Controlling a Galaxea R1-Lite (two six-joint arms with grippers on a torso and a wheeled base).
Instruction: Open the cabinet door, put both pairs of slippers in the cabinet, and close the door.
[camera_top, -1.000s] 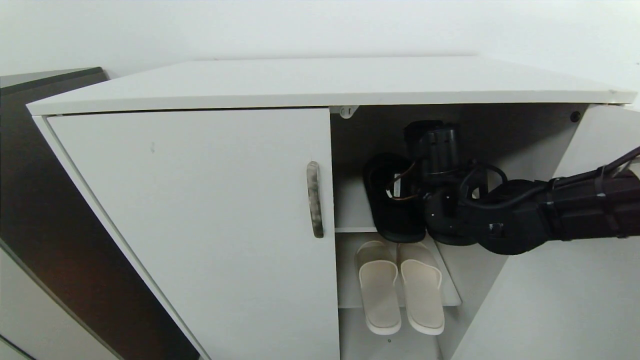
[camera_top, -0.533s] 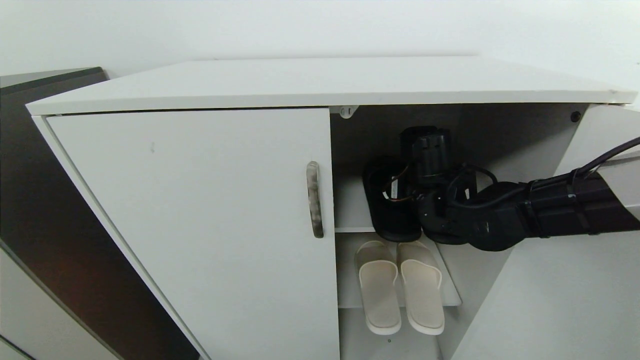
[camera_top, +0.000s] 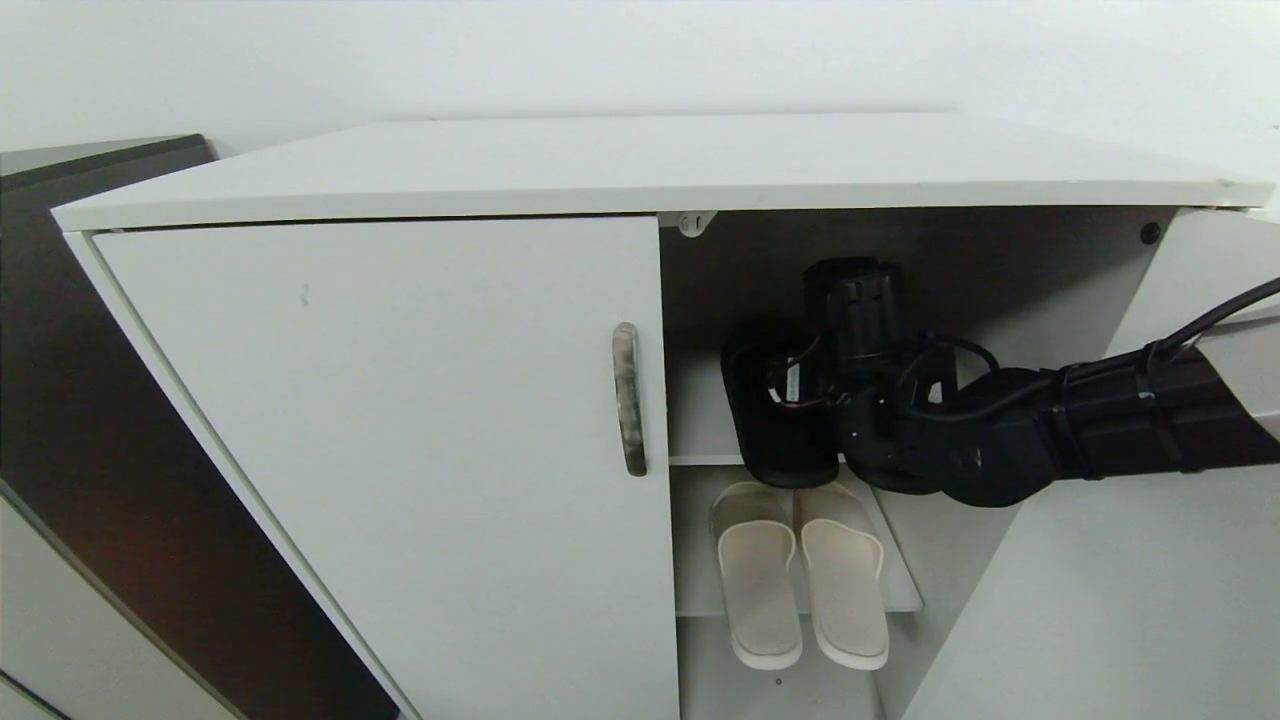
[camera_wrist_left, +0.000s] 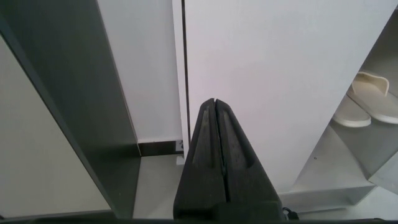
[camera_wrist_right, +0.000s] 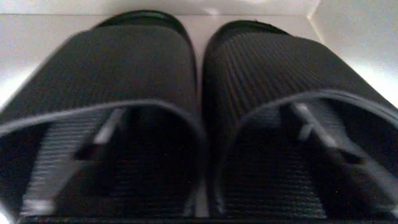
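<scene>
A white cabinet (camera_top: 640, 160) stands with its left door (camera_top: 400, 400) shut and its right door (camera_top: 1150, 600) swung open. The white slippers (camera_top: 800, 570) already lie side by side on the lower shelf (camera_top: 695, 560), their heels hanging over its near edge. The black slippers (camera_top: 775, 420) sit on the upper shelf (camera_top: 705, 430), towards its left. The right gripper (camera_top: 830, 400) reaches in from the right and is right against them. It has opened and let go of the pair. The left gripper (camera_wrist_left: 215, 115) is pressed closed on nothing, low in front of the left door. This looks like the end of the second placing step. The next move likely calls for leaving the black pair on the shelf, drawing the right arm straight back out of the opening, then swinging the right door shut. The black pair lies flat and side by side, long axes running near to far. From the blurred right wrist view their toes seem to point at the far wall, heels towards the opening.
</scene>
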